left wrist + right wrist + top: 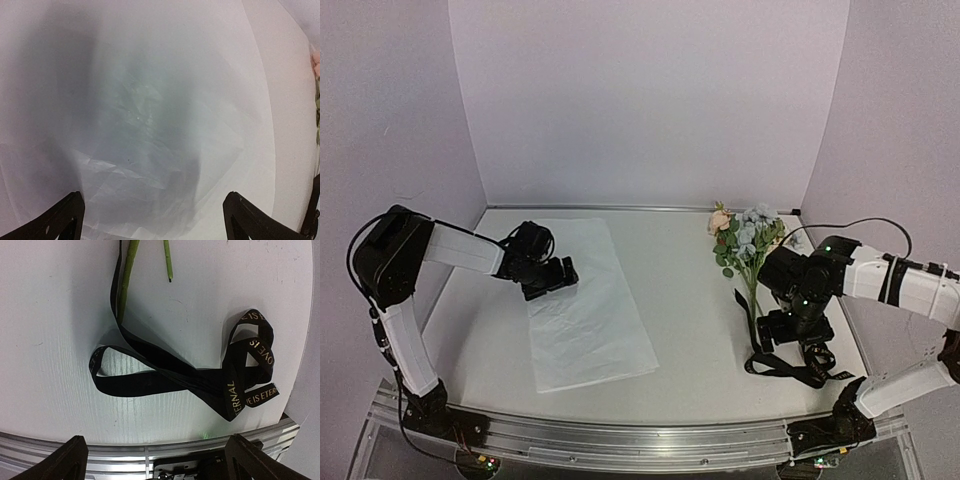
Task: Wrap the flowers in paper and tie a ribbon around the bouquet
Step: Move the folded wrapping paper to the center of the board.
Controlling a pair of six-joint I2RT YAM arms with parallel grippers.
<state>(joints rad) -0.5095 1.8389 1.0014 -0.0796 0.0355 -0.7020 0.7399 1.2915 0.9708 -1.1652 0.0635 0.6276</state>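
- Top view: the white paper (588,312) lies flat on the left half of the counter (690,300). The left claw (555,280) hangs over the paper's left edge, jaws released and empty.
- The flowers (745,238) lie at the far right, blooms away from the arms and stems pointing near. The black ribbon (788,370) is heaped at the near right edge, just past the stem ends. The right claw (798,338) hovers above it.
- Left wrist view: the left claw (152,220) is spread wide over creased paper (150,125) and holds nothing. A sliver of the flowers (316,75) shows at the right edge.
- Right wrist view: the right claw (155,452) is released and empty above the looped ribbon (165,375), which carries pale lettering. One strand runs alongside a green stem (127,270). The aluminium rail (125,447) borders the counter (50,315) on the near side.
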